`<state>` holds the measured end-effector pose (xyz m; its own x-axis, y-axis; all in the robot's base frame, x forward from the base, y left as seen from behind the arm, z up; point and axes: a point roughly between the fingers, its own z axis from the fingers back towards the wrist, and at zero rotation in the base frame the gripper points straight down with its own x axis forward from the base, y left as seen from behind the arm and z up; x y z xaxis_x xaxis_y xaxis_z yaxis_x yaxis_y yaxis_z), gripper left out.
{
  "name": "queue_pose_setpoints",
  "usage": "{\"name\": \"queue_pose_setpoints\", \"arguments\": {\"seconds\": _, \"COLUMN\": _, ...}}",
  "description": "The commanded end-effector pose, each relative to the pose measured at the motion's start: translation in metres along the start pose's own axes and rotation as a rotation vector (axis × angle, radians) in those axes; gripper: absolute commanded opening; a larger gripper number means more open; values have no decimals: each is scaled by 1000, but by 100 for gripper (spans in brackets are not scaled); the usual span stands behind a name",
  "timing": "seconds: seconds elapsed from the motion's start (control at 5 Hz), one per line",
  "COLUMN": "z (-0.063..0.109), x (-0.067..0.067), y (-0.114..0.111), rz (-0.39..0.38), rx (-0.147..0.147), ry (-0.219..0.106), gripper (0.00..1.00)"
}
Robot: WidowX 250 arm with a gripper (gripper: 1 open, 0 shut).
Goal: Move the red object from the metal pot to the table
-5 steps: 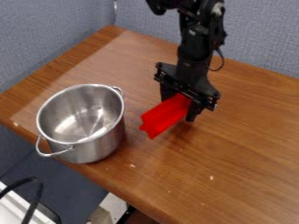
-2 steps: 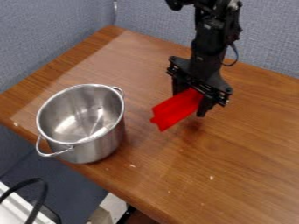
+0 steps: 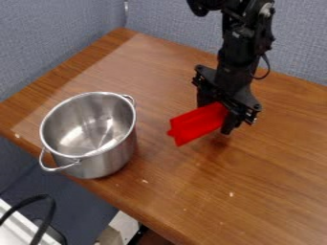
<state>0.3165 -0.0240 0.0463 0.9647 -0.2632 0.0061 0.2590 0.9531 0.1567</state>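
Pincer (image 3: 228, 115) pinches the red block (image 3: 198, 125) by one end, pointing down, so the block juts out tilted, low over the bench (image 3: 269, 182). It sits clear of the empty steel pot (image 3: 87, 133), well placed for setting down.

Red block (image 3: 198, 124) tilted above table (image 3: 255, 182); steel pot (image 3: 87, 134) upright, left.

Even, soft light (slightly blurry), glare inside the metal pot (image 3: 87, 129).
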Motion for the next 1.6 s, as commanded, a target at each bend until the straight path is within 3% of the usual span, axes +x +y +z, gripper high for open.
{"name": "queue_pose_setpoints", "arguments": {"seconds": 0.0, "z": 23, "x": -8, "y": -6, "rz": 21, "rx": 3, "ry": -62, "gripper": 0}}
{"name": "queue_pose_setpoints", "arguments": {"seconds": 0.4, "z": 17, "x": -31, "y": 4, "rz": 122, "rx": 1, "ry": -46, "gripper": 0}}
{"name": "queue_pose_setpoints", "arguments": {"seconds": 0.6, "z": 15, "x": -31, "y": 8, "rz": 146, "rx": 13, "ry": -80, "gripper": 0}}
{"name": "queue_pose_setpoints", "arguments": {"seconds": 0.8, "z": 9, "x": -38, "y": 18, "rz": 183, "rx": 31, "ry": -64, "gripper": 0}}
{"name": "queue_pose_setpoints", "arguments": {"seconds": 1.0, "z": 3, "x": -51, "y": 14, "rz": 251, "rx": 35, "ry": -60, "gripper": 0}}
{"name": "queue_pose_setpoints", "arguments": {"seconds": 1.2, "z": 1, "x": -48, "y": 14, "rz": 317, "rx": 41, "ry": -60, "gripper": 0}}
{"name": "queue_pose_setpoints", "arguments": {"seconds": 1.4, "z": 0, "x": -47, "y": 15, "rz": 301, "rx": 47, "ry": -46, "gripper": 0}}
